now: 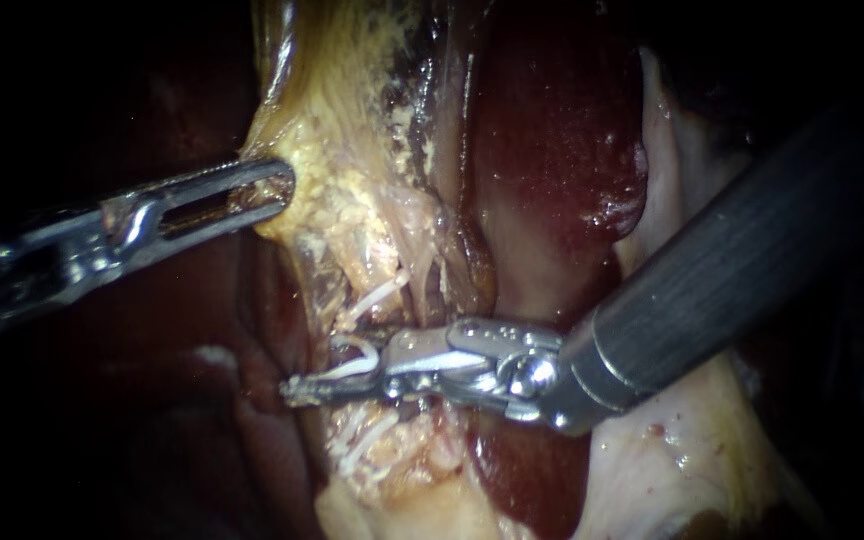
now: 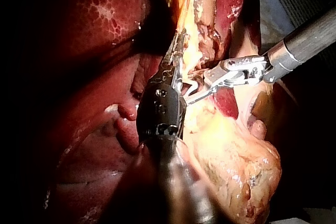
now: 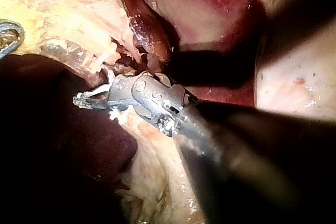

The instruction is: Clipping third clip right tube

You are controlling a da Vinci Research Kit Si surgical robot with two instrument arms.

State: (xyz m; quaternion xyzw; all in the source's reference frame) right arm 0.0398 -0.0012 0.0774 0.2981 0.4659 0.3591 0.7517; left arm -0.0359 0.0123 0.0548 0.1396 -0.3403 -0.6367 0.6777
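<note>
My right instrument (image 1: 297,390) comes in from the right and lies across the dissected strip of pale tissue. Its jaws stand apart on an open white clip (image 1: 352,368), which sits around a thin pale tube (image 1: 380,292) among stringy strands. The clip (image 3: 102,90) also shows in the right wrist view at the jaws of the right instrument (image 3: 81,99). I cannot tell which tube this is. My left instrument (image 1: 277,190) comes in from the left. Its slotted jaws are shut on the edge of the yellow fatty tissue (image 1: 342,130) above the clip, holding it taut. In the left wrist view the left instrument (image 2: 177,51) reaches up to that tissue.
Dark red liver (image 1: 552,120) lies behind and to the right of the strip. Pale tissue sits under the right instrument's thick shaft (image 1: 732,270). More liver (image 2: 94,77) fills the space beside the left instrument.
</note>
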